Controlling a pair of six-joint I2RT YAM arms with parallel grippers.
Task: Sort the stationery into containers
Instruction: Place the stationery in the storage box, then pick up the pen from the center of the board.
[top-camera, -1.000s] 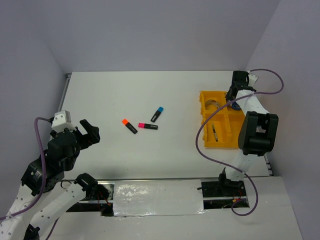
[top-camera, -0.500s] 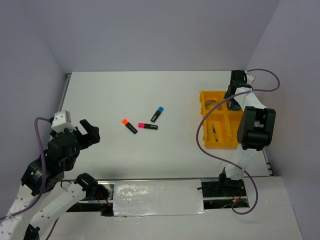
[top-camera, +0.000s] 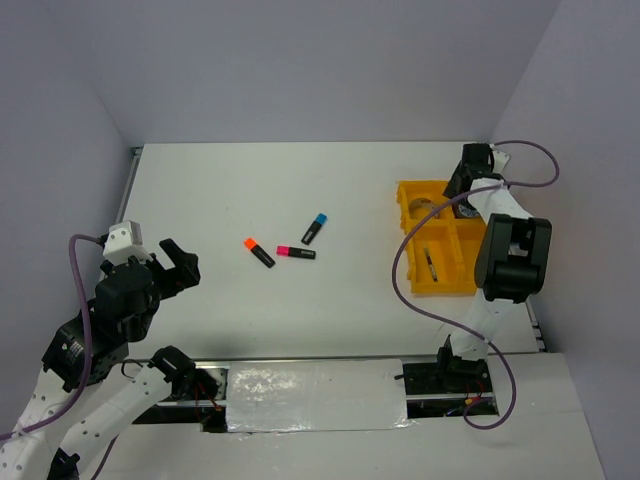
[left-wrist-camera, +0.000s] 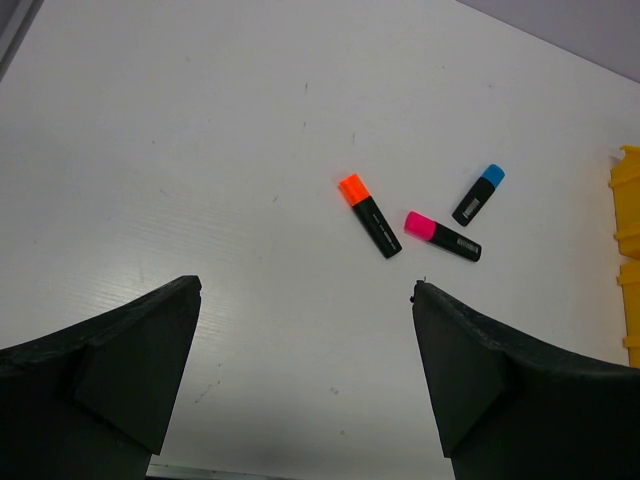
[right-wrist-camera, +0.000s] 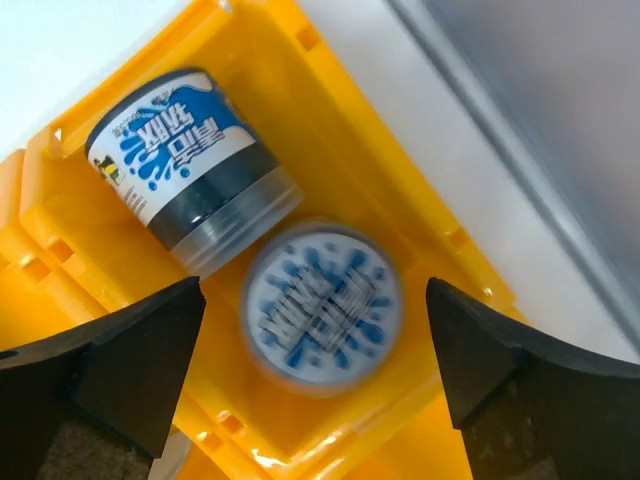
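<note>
Right hand (right-wrist-camera: 312, 290), just spread, over slime tub (right-wrist-camera: 322, 308) dropped beside its twin (right-wrist-camera: 190, 170) in tray (right-wrist-camera: 330, 120) (three markers (top-camera: 296, 253) remaining on worktop (top-camera: 250, 190)).

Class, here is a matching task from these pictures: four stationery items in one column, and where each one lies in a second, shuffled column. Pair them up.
Items
1. orange-capped marker
2. pink-capped marker
3. blue-capped marker
4. slime tub on its side

Places
A. in a compartment of the yellow tray
B. on the table, between the other two markers
C. on the table, the marker highest up in the top view
D. on the table, the leftmost marker in the top view

Pairs: 1-D, 2-B, 3-C, 4-A
</note>
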